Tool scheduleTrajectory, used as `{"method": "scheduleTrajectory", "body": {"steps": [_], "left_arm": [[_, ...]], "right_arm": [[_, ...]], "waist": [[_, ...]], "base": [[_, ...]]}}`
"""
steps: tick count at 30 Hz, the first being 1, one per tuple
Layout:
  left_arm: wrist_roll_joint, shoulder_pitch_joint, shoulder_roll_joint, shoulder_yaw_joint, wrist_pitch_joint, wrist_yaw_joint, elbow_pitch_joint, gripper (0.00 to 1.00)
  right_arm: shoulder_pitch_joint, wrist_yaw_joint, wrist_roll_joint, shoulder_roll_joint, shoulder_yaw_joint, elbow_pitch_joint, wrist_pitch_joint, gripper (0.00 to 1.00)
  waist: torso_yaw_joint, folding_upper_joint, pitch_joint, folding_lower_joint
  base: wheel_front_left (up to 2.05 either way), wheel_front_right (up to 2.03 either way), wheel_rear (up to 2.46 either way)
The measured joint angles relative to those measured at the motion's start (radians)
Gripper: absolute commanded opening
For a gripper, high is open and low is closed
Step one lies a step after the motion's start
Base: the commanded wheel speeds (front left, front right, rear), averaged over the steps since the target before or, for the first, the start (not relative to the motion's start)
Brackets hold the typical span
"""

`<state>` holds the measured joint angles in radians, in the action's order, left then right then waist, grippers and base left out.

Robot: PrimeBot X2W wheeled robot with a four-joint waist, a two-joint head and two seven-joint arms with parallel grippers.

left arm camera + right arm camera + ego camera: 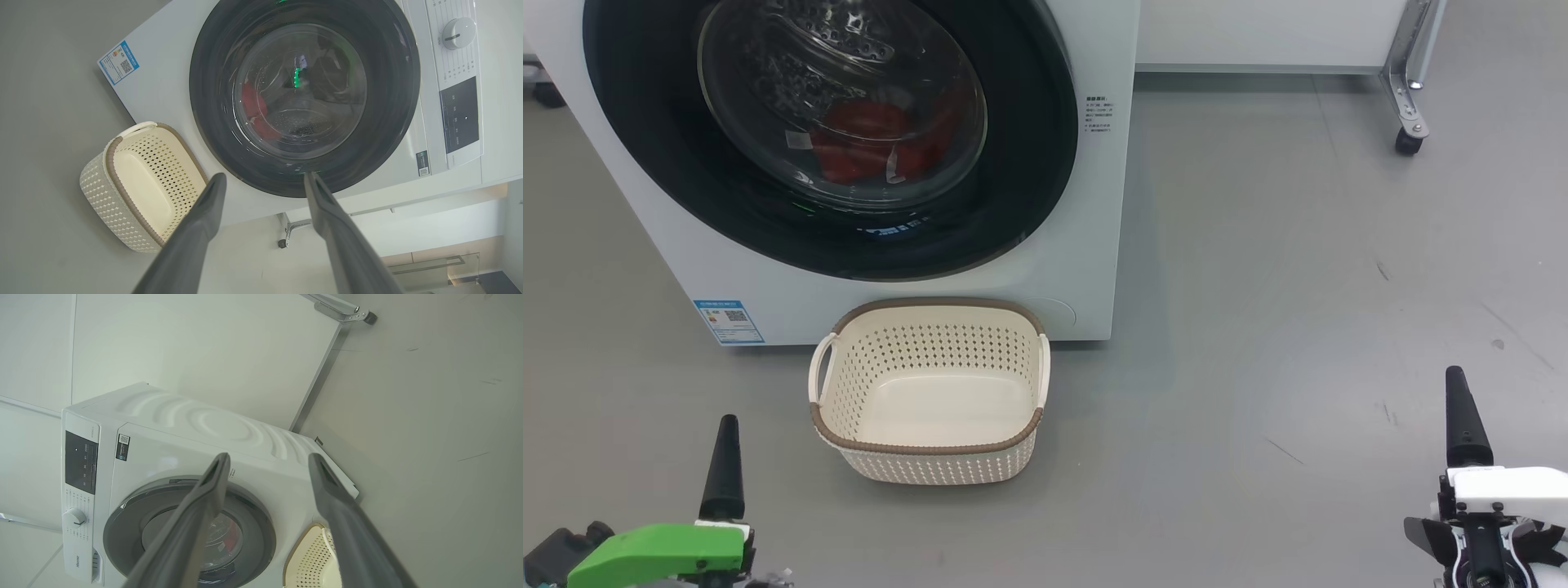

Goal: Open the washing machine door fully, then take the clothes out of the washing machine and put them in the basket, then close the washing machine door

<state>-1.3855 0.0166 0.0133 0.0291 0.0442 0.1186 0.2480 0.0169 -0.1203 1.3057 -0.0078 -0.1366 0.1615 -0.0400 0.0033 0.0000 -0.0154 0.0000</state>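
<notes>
On the grey floor [1298,286] the washing machine [1094,245] has wide free room at its right side, up to a wheeled metal leg [1409,122]. The washing machine door [1029,163] lies shut, and its upper edge is cut off in the head view. The basket [931,306] stands just before the machine, under the door. The clothes [866,143] show as a dim red behind the glass. The left hand [264,176] and the right hand [269,457] have their fingers apart and hold nothing.

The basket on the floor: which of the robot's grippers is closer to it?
Left. The left gripper hangs a short way off the basket's near left corner; the right gripper is far out to its right.
</notes>
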Motion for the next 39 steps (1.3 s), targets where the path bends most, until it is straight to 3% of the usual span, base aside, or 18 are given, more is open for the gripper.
{"method": "scheduleTrajectory", "body": {"steps": [10,23,39], "left_arm": [[0.185,0.000,0.003,-0.016,0.034,0.001,-0.025,1.00],[0.431,0.000,0.005,-0.066,0.078,-0.004,-0.062,1.00],[0.798,0.000,0.012,-0.153,0.135,-0.046,-0.070,1.00]], "right_arm": [[0.000,0.027,-0.114,-0.002,0.009,-0.043,-0.036,1.00],[0.005,0.062,-0.365,-0.008,0.036,-0.078,-0.081,1.00],[0.014,0.110,-0.659,-0.025,0.102,-0.090,-0.134,1.00]], "waist": [[0.004,0.0000,-0.006,0.0000],[0.005,0.0000,-0.010,0.0000],[0.002,0.0000,-0.007,0.0000]], "base": [[0.00,0.00,0.00],[0.00,0.00,0.00],[0.00,0.00,0.00]]}}
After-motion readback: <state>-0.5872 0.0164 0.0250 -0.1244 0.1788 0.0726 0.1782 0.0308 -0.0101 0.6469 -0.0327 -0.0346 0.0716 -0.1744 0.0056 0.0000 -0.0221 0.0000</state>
